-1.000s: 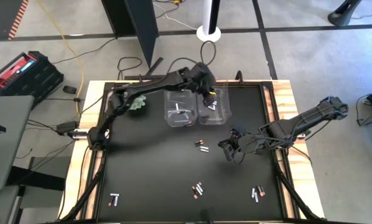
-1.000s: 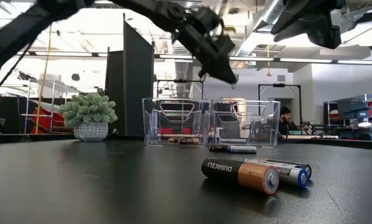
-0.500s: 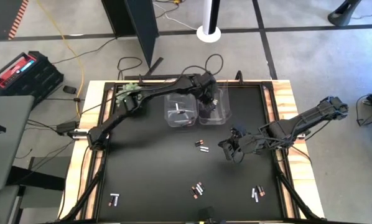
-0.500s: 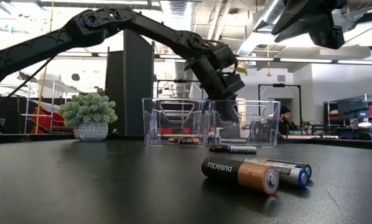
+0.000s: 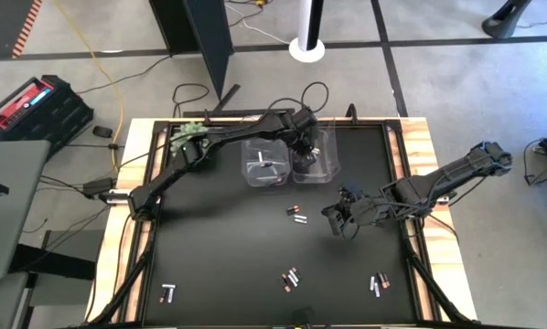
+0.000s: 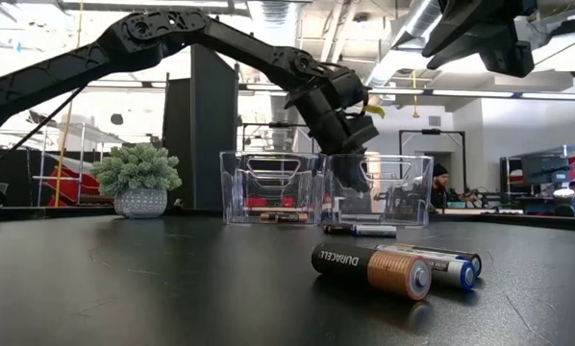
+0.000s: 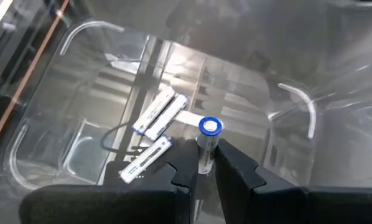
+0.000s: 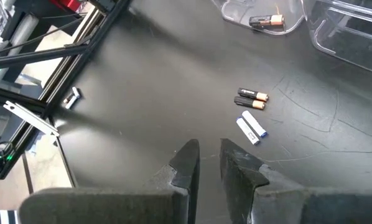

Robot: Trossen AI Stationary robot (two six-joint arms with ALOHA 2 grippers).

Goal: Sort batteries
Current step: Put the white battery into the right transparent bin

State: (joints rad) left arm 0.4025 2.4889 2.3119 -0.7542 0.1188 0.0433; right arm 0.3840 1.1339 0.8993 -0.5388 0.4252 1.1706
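Two clear bins stand side by side at the table's far middle: the left bin point(image 5: 264, 163) and the right bin point(image 5: 317, 160). My left gripper point(image 5: 303, 153) reaches down inside the right bin point(image 7: 80, 143), shut on a white battery point(image 7: 205, 144). Three white batteries point(image 7: 153, 134) lie on that bin's floor. A dark copper-ended battery point(image 8: 265, 21) lies in the left bin. My right gripper point(image 5: 337, 224) hovers over the table's right half, its fingers point(image 8: 187, 163) slightly apart with nothing between them. Loose batteries point(image 5: 294, 214) lie on the mat below it. My left gripper pinches the white battery's body point(image 7: 204, 160) between its two fingers, below the blue-ringed end point(image 7: 209, 126). The fingers slant down into the bin from above. The battery stands on end in the hold, blue-ringed end up; whether its lower end touches the bin floor I cannot tell.
Further battery clusters lie near the front edge point(image 5: 290, 279), at front right point(image 5: 377, 285) and at front left point(image 5: 167, 293). A dark and a white-blue battery point(image 6: 369, 267) lie close to the low camera. A small potted plant point(image 6: 137, 178) stands at the far left.
My left gripper has gone down from above the right bin's rim into that bin, tipping more steeply downward, with the white battery still between its fingers. It has slowed to near stillness in the last half second.
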